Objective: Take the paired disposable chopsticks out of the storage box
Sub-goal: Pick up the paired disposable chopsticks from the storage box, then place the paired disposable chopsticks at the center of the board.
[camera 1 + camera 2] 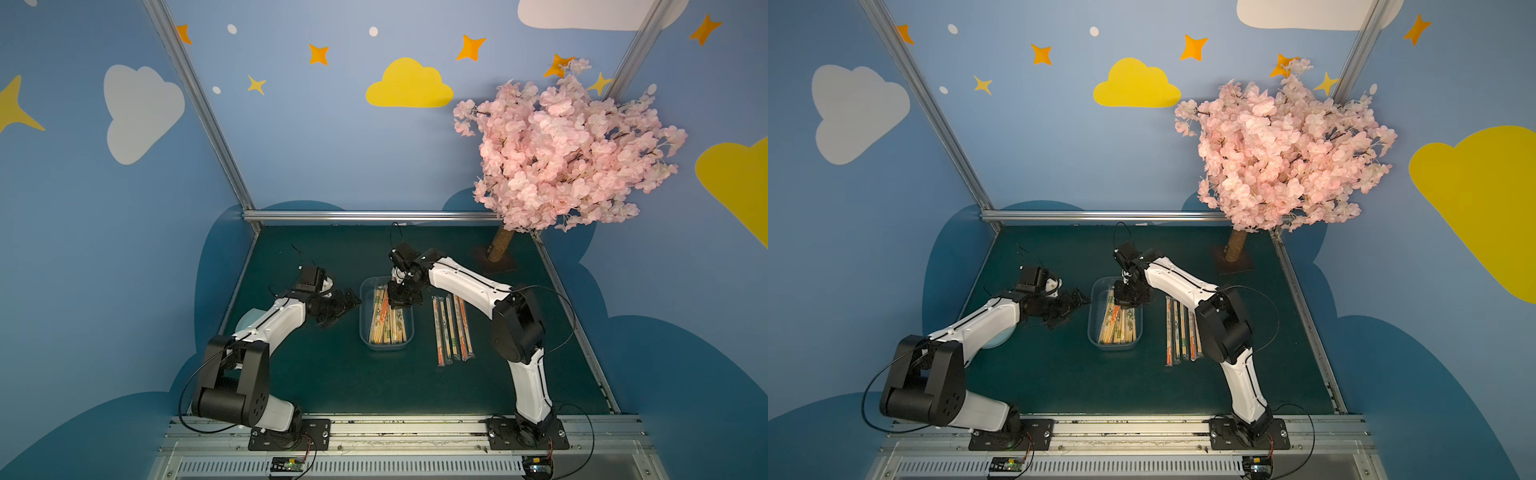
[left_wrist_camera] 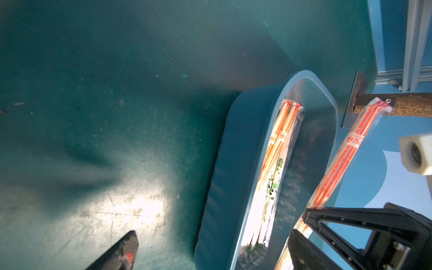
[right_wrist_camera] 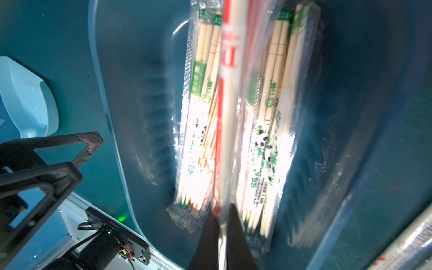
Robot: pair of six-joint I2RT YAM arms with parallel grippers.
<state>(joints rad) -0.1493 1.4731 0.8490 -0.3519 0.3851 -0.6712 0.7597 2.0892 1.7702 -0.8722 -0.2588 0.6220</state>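
The storage box [image 1: 364,332] [image 1: 1091,332] is a clear bluish tub on the green mat in both top views. Several paired disposable chopsticks [image 1: 390,330] [image 3: 264,140] in printed sleeves lie in it. My right gripper [image 1: 400,302] [image 3: 222,222] hangs over the box's far half, shut on one orange-marked pair [image 3: 230,93] [image 2: 346,152]. That pair slants up clear of the pile. My left gripper [image 1: 351,307] [image 2: 212,254] hovers open beside the box's left wall [image 2: 224,187] and holds nothing.
Several sleeved chopstick pairs [image 1: 453,328] [image 1: 1183,330] lie side by side on the mat right of the box. A pink blossom tree [image 1: 561,145] stands at the back right on its trunk [image 1: 498,245]. A pale blue object [image 3: 28,98] lies under the left arm.
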